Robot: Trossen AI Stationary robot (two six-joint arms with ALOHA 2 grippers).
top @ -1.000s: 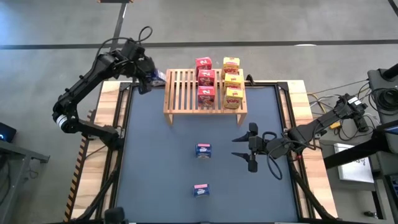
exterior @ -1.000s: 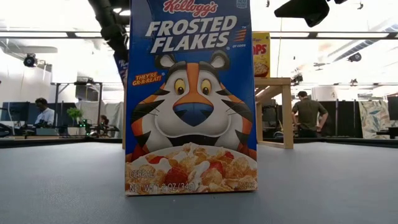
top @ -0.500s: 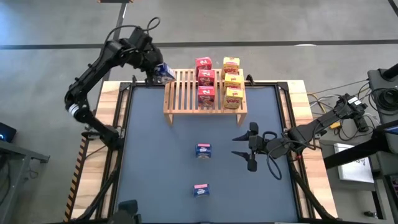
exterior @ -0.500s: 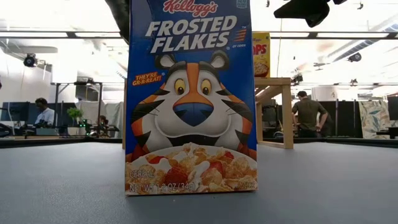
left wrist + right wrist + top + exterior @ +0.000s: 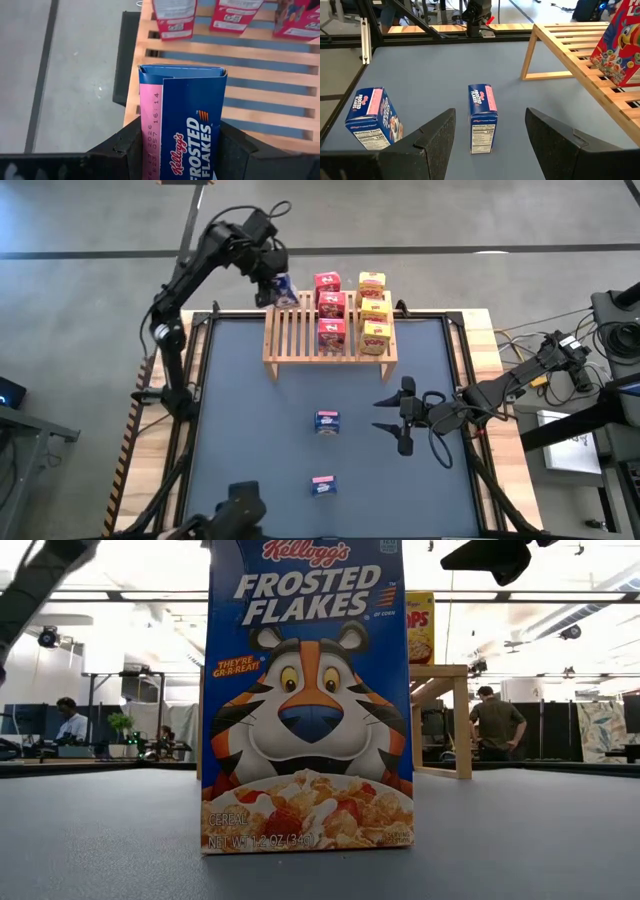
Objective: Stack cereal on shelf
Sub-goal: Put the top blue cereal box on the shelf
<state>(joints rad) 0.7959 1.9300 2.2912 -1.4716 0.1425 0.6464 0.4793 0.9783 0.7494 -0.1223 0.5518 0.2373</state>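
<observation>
My left gripper (image 5: 274, 284) hangs over the far left corner of the wooden slatted shelf (image 5: 295, 330), shut on a blue cereal box (image 5: 182, 115). On the shelf's right half stand three red boxes (image 5: 331, 306) and three yellow boxes (image 5: 375, 310). Two more blue boxes rest upright on the grey mat, one mid-table (image 5: 327, 421) and one nearer the front (image 5: 323, 486). My right gripper (image 5: 398, 423) waits open to the right of the mid-table box (image 5: 482, 117), touching nothing. My left gripper pinches the blue box between its two fingers (image 5: 127, 147), one on the edge by the pink narrow side (image 5: 150, 145) and one on the opposite edge. The fingers slant down toward the shelf. The box's end flap (image 5: 180, 74) sticks out past the fingertips, clear above the slats (image 5: 260, 80).
The left half of the shelf (image 5: 290, 315) is bare slats. In the low view the front blue box (image 5: 305, 690) fills the middle, with a yellow box (image 5: 420, 628) and a shelf leg (image 5: 462, 720) behind it. People stand in the room beyond.
My left gripper has carried the blue box from beyond the table's far left corner toward the right and slightly up, arriving over the shelf's far left corner, and has tipped further downward. The box stays in its grip. My right gripper has kept still.
</observation>
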